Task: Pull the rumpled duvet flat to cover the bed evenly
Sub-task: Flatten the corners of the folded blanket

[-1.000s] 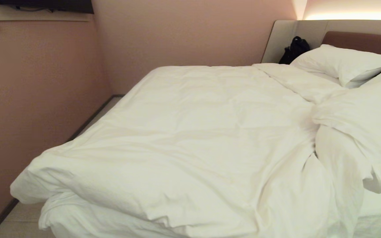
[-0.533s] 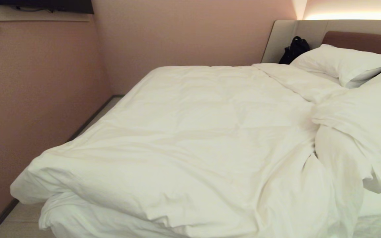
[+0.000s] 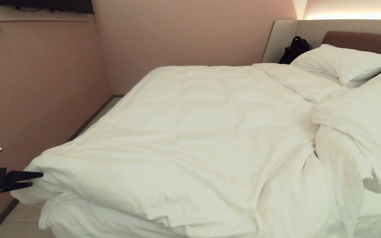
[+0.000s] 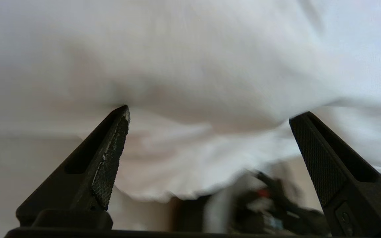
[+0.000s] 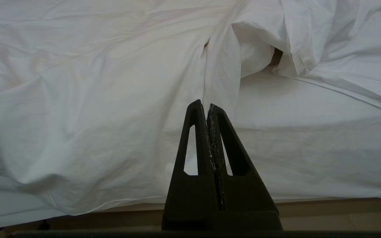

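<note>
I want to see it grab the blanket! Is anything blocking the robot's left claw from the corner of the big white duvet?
No, nothing visible is in the way. The left gripper is open, its fingertips right at the bulging corner of the duvet, with only bare fabric ahead of them. The right gripper is shut and idle by the bed's edge.

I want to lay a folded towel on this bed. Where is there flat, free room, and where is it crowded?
Flattest: the wide smooth middle of the duvet, between the wall-side edge and the bunched folds. Also the bare sheet strip by the turned-back corner. Crowded: the pillows and black bag by the headboard, and the near-left corner where the left hand reaches.
</note>
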You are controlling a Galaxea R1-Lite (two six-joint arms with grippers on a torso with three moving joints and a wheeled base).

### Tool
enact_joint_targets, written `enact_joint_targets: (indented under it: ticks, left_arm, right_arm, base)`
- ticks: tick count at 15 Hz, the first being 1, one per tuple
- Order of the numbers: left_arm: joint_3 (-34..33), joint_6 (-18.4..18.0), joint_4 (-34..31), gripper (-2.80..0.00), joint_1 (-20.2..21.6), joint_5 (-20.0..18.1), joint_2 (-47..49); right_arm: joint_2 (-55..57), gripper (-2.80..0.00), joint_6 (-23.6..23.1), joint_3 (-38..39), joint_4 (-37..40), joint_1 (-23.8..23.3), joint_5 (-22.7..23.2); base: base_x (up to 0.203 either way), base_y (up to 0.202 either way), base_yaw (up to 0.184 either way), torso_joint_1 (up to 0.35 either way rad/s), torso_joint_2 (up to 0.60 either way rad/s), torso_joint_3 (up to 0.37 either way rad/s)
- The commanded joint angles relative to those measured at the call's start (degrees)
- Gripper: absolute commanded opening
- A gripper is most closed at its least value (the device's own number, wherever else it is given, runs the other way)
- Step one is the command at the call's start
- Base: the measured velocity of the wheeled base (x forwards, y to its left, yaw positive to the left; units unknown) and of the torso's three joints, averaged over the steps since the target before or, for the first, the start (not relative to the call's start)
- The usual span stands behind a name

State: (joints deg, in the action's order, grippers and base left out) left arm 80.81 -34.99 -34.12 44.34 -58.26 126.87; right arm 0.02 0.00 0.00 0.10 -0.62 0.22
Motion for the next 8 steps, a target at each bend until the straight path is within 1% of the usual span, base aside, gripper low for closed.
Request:
enact_joint_targets:
  ticks: [1, 3, 4, 5, 6, 8]
  left_arm:
    - [-5.87, -0.15, 13.43, 0.0, -1.09, -0.23, -0.81]
    - [-11.68, 0.69, 27.33, 0.0, -2.43, 0.14, 0.1]
    - [-13.8, 2.36, 34.34, 0.0, -3.45, 0.24, 0.72]
    - [-15.49, 3.75, 38.95, 0.0, -4.49, 0.34, 1.32]
    - [-16.63, 4.47, 41.29, 0.0, -5.51, 0.41, 2.01]
    - [-16.19, 4.74, 41.59, 0.0, -6.38, 0.37, 2.59]
  right_arm:
    - [-0.02, -2.8, 0.0, 0.0, -0.01, 0.01, 0.04]
    - [-0.02, -2.8, 0.0, 0.0, -0.01, 0.01, 0.04]
    - [-0.02, -2.8, 0.0, 0.0, -0.01, 0.01, 0.04]
    - [-0.02, -2.8, 0.0, 0.0, 0.03, 0.01, 0.04]
    - [-0.02, -2.8, 0.0, 0.0, -0.01, 0.01, 0.04]
    - [-0.02, -2.8, 0.0, 0.0, -0.01, 0.01, 0.04]
  base:
    - [0.0, 0.0, 0.0, 0.0, 0.0, 0.0]
    - [0.0, 0.0, 0.0, 0.0, 0.0, 0.0]
    - [0.0, 0.0, 0.0, 0.0, 0.0, 0.0]
    - [0.0, 0.0, 0.0, 0.0, 0.0, 0.0]
    - [0.0, 0.0, 0.0, 0.0, 0.0, 0.0]
    - [0.0, 0.0, 0.0, 0.0, 0.0, 0.0]
